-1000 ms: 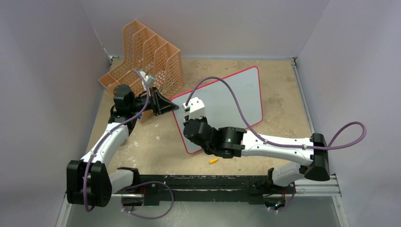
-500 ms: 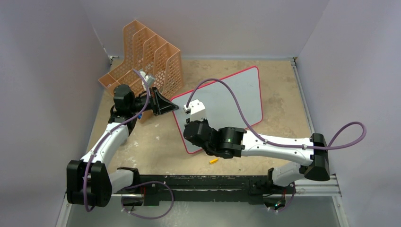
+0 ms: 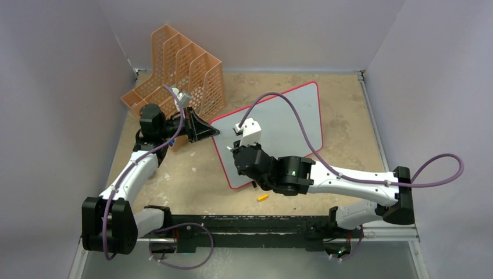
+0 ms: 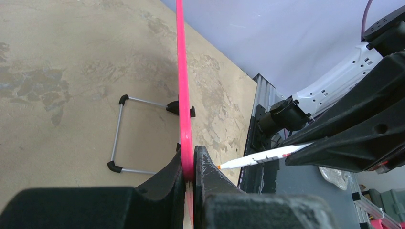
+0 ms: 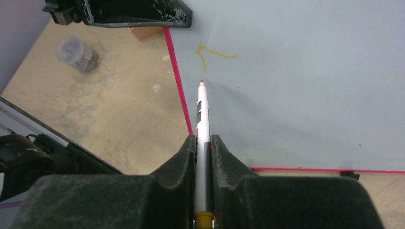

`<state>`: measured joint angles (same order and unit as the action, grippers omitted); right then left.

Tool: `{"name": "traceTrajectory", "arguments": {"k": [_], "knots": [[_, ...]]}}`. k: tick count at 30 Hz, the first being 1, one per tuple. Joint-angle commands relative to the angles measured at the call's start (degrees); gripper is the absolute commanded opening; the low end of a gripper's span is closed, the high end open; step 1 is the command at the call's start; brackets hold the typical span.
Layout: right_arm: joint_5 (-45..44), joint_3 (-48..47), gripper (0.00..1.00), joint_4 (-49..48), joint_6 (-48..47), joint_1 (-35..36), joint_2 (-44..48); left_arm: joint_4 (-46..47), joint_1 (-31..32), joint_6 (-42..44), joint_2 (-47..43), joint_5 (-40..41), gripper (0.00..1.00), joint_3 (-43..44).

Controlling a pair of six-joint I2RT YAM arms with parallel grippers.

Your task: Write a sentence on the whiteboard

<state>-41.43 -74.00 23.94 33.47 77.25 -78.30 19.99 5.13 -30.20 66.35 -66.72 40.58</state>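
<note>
Mottled tan table (image 3: 360,151) — orange file rack (image 3: 186,70) back-left; whiteboard (image 3: 308,107) standing mid-table; small orange piece (image 3: 263,197) near front.

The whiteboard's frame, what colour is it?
Bright pink-red; the whiteboard's frame shows best in the left wrist view.

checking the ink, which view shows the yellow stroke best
Right wrist: the yellow stroke shows clearly on the whiteboard beyond the marker tip. Top view shows it only faintly; left wrist sees the board edge-on.
</note>
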Motion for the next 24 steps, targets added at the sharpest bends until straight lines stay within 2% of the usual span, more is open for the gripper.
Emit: {"name": "traceTrajectory", "arguments": {"k": [1,8,24], "knots": [[-3.0,0.7,0.00,-3.9,1.2,0.3,1.4,2.5,-0.2,2.7,-0.6,-2.7,0.00,1.1],[-2.7,1.3,0.00,-7.9,-1.1,0.4,0.7,2.5,-0.2,2.7,-0.6,-2.8,0.00,1.1],[-5.3,1.8,0.00,-8.0,-0.7,0.3,-1.7,2.6,-0.2,2.7,-0.4,-2.9,0.00,1.2]]}}
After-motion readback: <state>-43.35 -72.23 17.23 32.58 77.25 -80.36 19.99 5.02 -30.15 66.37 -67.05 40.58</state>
